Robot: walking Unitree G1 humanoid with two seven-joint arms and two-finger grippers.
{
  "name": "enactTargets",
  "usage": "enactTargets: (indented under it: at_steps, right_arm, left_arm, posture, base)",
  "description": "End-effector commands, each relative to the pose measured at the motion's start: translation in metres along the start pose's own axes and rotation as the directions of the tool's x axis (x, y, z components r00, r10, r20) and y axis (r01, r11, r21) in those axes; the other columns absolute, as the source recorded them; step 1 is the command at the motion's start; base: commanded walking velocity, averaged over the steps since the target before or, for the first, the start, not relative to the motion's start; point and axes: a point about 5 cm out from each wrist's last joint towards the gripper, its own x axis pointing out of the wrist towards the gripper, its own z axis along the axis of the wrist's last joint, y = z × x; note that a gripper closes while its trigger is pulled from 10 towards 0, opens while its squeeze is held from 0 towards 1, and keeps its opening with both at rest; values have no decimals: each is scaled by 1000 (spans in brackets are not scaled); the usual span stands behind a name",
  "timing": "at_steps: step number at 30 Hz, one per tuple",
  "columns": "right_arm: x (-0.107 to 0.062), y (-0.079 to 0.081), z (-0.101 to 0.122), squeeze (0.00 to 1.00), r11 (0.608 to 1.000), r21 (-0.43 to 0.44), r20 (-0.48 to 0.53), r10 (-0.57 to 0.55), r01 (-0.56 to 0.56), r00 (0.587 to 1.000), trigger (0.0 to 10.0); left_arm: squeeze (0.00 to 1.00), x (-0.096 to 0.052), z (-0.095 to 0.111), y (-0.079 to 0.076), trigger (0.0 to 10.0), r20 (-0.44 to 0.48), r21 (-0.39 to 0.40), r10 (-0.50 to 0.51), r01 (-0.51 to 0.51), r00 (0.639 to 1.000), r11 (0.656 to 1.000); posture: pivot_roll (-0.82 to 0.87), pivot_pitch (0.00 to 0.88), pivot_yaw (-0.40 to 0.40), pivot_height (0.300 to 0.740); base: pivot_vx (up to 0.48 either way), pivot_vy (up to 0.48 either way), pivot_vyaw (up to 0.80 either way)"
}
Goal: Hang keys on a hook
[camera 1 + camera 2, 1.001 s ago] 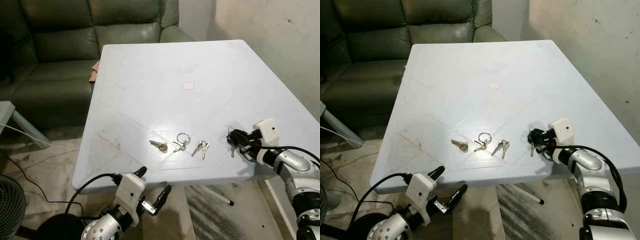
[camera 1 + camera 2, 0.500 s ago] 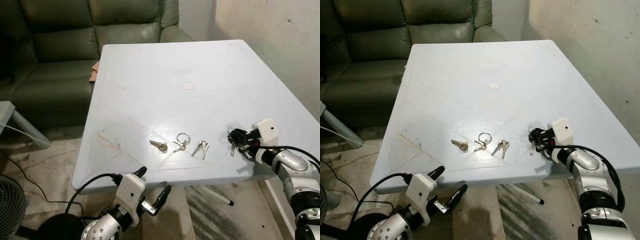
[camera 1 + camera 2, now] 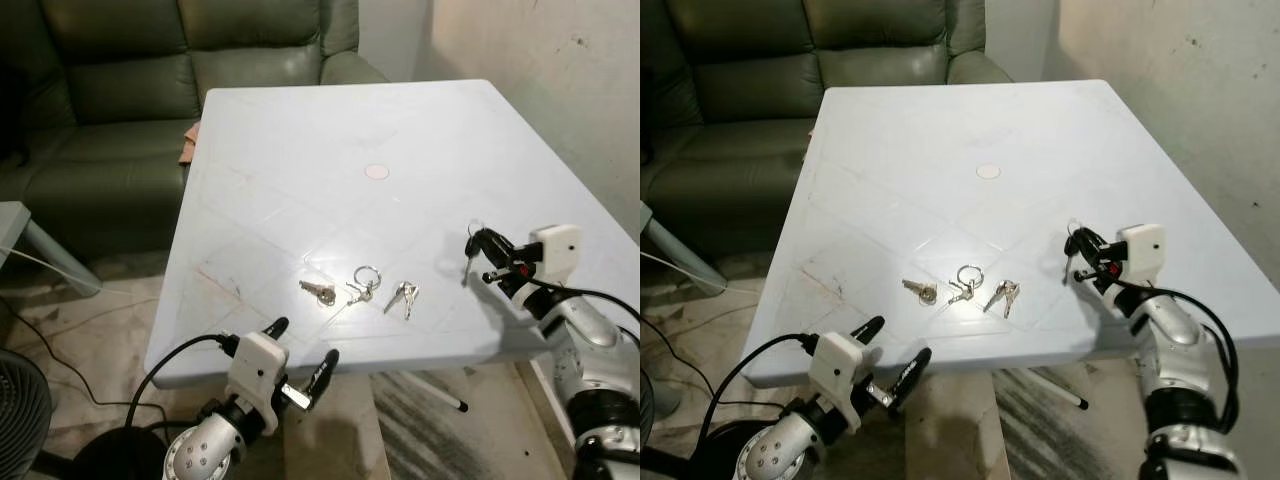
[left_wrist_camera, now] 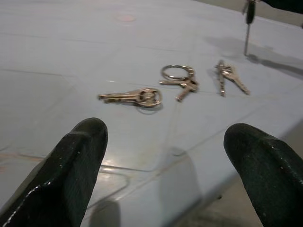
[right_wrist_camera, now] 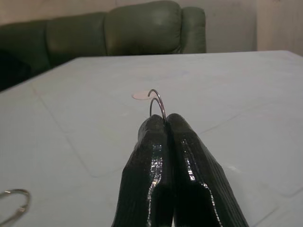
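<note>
Held keys (image 3: 468, 262): pinched in my right jaws (image 3: 487, 254), lifted clear of the desk near its right edge; a key blade hangs straight down below the fingertips, its ring (image 5: 156, 104) standing up between them.
Right jaws state: pressed together on the ring, no gap between the fingers (image 5: 191, 175).
Handling, my estimate: light, stiff metal, slick. The ring is thin wire and could twist or slip in a flat pinch; the dangling keys will swing on any quick move. Best hold is on the ring itself, leaving an open arc free for a hook.
Loose keys on desk: two keys together on a small ring, ring with small keys (image 3: 363, 282), paired keys (image 3: 403, 295), lying in a row near the front edge, apart from each other.
Left jaws (image 3: 301, 360): spread wide, holding nothing, just above the desk's front edge, facing the row of keys.
Desk (image 3: 300, 150): pale blue, round mark (image 3: 376, 171) near its middle.
Sofa (image 3: 130, 80): dark green, beyond the far edge.
Hook: cannot locate one from here.
</note>
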Motion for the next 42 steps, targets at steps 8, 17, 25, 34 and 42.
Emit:
enactTargets:
  at_steps: [8,17,25,34,42]
  right_arm:
    - [-14,26,-8,0,989,38,64,-147,145,987,10000]
    - [-5,71,-4,0,986,37,68,-163,161,984,10000]
    - [-3,83,-5,0,981,-6,25,-194,194,981,10000]
    - [-2,88,3,0,976,-68,40,-205,207,978,10000]
    - [-3,91,0,0,971,-98,5,-218,217,976,10000]
  left_arm:
    - [0,15,15,34,10000,92,-73,182,-176,979,982]
    - [0,29,41,69,10000,185,-62,309,-302,933,951]
    - [0,34,55,92,10000,222,-47,408,-408,886,912]
    - [0,39,61,105,10000,246,-51,469,-472,848,880]
    - [0,40,62,106,10000,249,-119,489,-475,836,872]
  posture:
    - [11,0,-26,740]
    - [19,0,-37,740]
    - [28,0,-34,740]
    - [20,0,-26,740]
    - [20,0,-27,740]
  base:
    - [0,0,0]
    - [0,0,0]
    - [0,0,0]
    - [0,0,0]
    - [0,0,0]
